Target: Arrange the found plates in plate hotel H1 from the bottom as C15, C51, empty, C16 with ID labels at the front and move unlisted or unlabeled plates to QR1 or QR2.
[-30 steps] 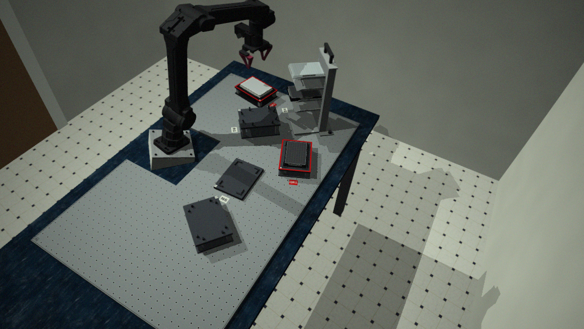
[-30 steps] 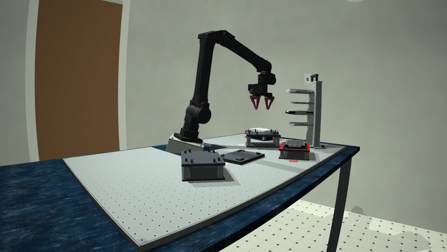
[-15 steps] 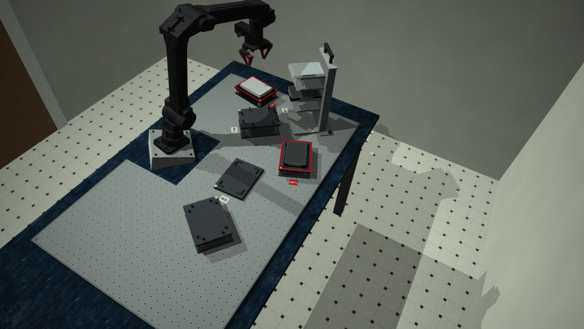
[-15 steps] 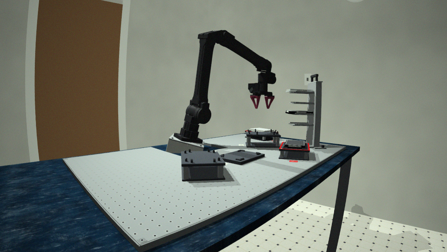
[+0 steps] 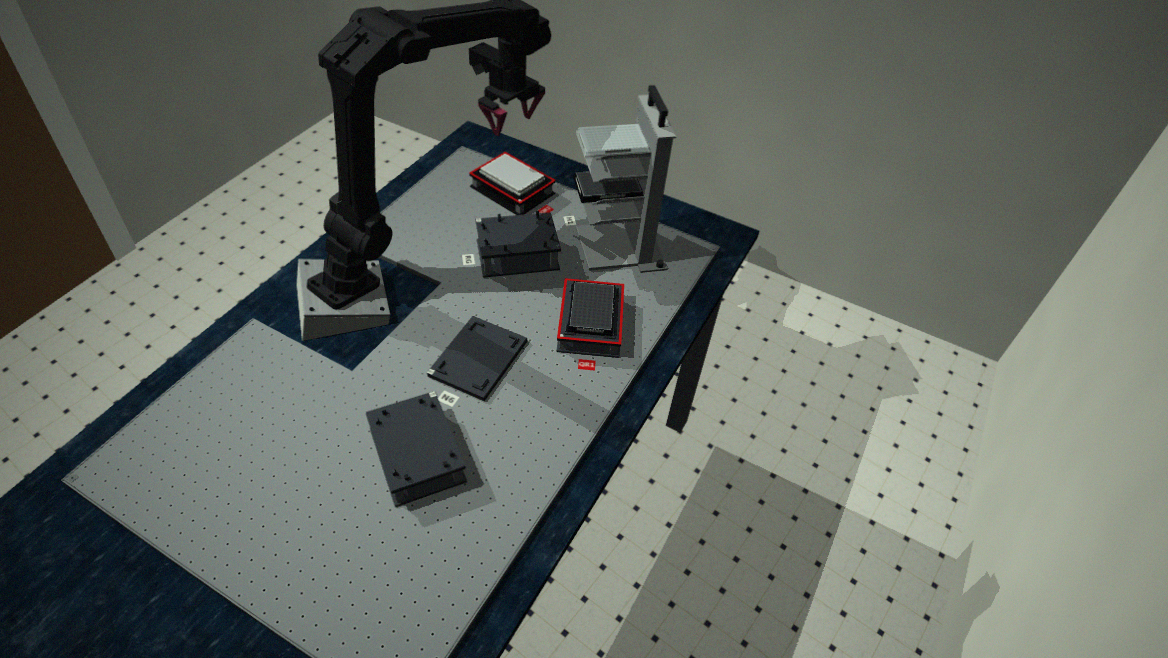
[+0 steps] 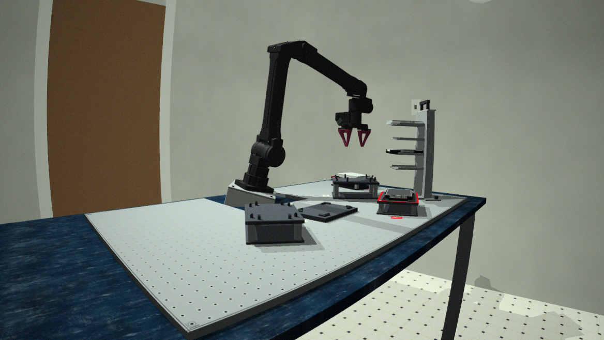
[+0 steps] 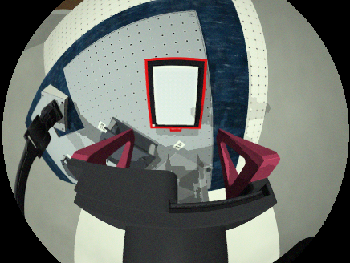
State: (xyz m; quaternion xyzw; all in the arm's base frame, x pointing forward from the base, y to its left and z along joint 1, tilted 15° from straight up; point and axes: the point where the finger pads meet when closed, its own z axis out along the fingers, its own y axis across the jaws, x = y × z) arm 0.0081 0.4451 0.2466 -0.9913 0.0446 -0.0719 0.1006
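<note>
My gripper (image 5: 511,112) hangs open and empty, high above the back of the deck; it also shows in the exterior view (image 6: 353,138) and in the wrist view (image 7: 176,151). Below it a white plate (image 5: 512,174) lies flat in a red-framed quarantine nest; the wrist view shows it too (image 7: 175,93). A black plate (image 5: 591,307) lies in the other red-framed nest, labelled QR1 (image 5: 586,364). The plate hotel H1 (image 5: 629,192) stands at the back right. A white plate (image 5: 612,138) sits in its top slot and a black plate (image 5: 608,186) two slots lower. Labels are too small to read.
A raised dark nest (image 5: 518,242) stands in front of the white plate's nest. A flat dark nest (image 5: 478,355) lies mid-deck. The raised N6 nest (image 5: 422,447) stands nearer the front. The arm's base (image 5: 344,292) is at the left. The deck's right edge runs close behind the hotel.
</note>
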